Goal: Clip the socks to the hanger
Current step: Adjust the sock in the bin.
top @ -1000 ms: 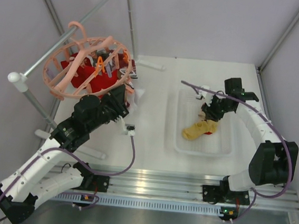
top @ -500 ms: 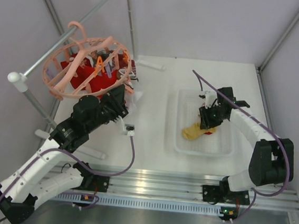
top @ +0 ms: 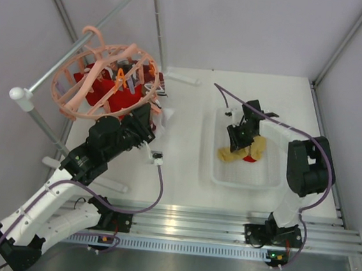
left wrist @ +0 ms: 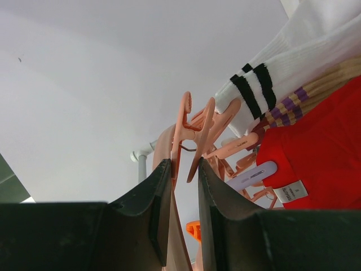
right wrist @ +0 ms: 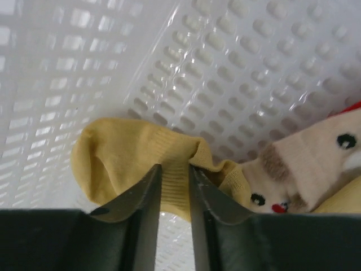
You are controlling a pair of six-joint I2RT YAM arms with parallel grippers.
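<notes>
The pink hanger [top: 86, 85] hangs over the far left corner of the surface [top: 185, 155]. The left tool [left wrist: 183, 169] is up at the hanger. It is squeezed tight on a pink clip [left wrist: 180, 130], and pink plastic shows between its fingers. Just beside that clip hang a white sock [left wrist: 282, 62] with black stripes and a red sock [left wrist: 321, 141].

A white tray [top: 260, 178] with little holes lies near the right edge of the surface. The right tool [right wrist: 175, 169] is down in the tray. Its two fingers are closing on a fold of the yellow sock [right wrist: 124, 158], so it is not yet holding that sock. A beige sock [right wrist: 310, 152] with little eyes on it lies just beside the yellow one, touching it.
</notes>
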